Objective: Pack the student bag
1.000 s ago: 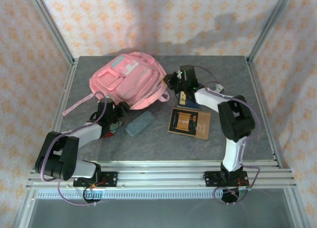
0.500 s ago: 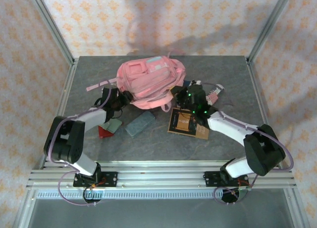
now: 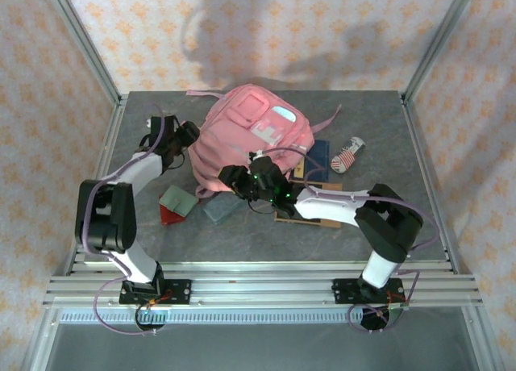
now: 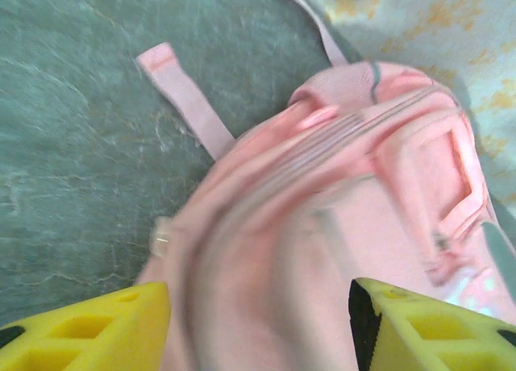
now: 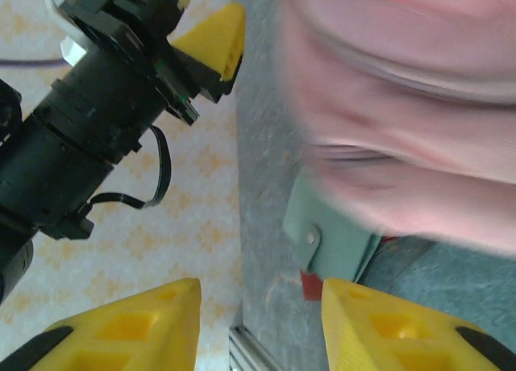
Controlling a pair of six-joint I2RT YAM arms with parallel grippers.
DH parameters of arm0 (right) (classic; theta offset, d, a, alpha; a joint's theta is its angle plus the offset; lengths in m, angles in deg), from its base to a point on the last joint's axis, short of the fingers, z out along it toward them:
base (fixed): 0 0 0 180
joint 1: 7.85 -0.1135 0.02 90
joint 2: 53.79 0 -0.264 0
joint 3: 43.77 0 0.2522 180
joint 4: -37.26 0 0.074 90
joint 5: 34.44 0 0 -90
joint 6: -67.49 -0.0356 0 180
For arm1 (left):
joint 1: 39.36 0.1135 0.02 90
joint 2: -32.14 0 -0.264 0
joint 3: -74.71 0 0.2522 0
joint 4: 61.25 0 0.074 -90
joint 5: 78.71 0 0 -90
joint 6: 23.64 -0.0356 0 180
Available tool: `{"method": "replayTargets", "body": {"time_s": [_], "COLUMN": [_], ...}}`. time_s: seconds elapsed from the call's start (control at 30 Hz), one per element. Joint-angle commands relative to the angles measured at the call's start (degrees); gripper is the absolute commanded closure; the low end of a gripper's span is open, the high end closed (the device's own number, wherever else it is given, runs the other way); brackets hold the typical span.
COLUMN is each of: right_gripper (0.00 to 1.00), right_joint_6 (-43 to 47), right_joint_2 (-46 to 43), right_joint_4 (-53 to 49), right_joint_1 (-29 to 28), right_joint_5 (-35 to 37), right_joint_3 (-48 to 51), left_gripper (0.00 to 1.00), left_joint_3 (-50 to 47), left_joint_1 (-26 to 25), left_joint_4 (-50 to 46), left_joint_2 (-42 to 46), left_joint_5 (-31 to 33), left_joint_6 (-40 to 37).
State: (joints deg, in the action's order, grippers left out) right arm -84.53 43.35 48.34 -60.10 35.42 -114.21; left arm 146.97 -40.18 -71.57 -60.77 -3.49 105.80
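The student bag (image 3: 254, 137) is lying front patches up toward the back of the table (image 3: 363, 113). The left hand (image 3: 187, 133) is sitting open at its left flank, and the right hand (image 3: 235, 177) is gaping empty at its near edge, seemingly placed to steady or turn it. A sock (image 3: 348, 154), a blue book (image 3: 319, 154) and a grey-blue case (image 3: 219, 209) are lying near the bag, apparently waiting to be packed.
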Motion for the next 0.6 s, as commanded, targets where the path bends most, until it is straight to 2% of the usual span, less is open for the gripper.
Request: {"method": "replayTargets", "body": {"time_s": [0.0,0.1,0.2,0.37,0.5,0.57], "right_gripper": [0.54,0.53,0.46,0.39,0.39,0.39], "right_joint_6": [7.0,12.9,15.8,16.3,18.4,19.0], "right_joint_2": [-4.1,-9.1,-16.3,-23.9,-22.0,-19.3], "right_joint_4": [-4.9,-11.8,-17.0,-18.6,-20.2,-19.0], "right_joint_1": [0.4,0.6,3.3,15.7,25.9,29.3], "right_joint_5": [-4.0,-3.9,0.4,1.3,0.3,-0.6], "right_joint_3": [-1.1,-0.1,3.0,8.9,9.4,9.6], "left_gripper": [0.37,0.36,0.36,0.36,0.36,0.36], "left_joint_3": [-2.6,-7.1,-13.5,-21.2,-27.1,-29.5], "left_joint_1": [1.0,0.9,-0.6,-6.4,-11.7,-14.5], "left_joint_4": [-2.3,-1.1,1.9,1.4,2.1,3.0], "left_joint_2": [6.8,12.5,18.7,26.5,31.1,32.8], "left_joint_5": [-0.6,-2.0,-3.8,-3.4,-2.3,-0.8], "left_joint_6": [-2.2,-0.6,1.6,3.8,7.1,8.6]}}
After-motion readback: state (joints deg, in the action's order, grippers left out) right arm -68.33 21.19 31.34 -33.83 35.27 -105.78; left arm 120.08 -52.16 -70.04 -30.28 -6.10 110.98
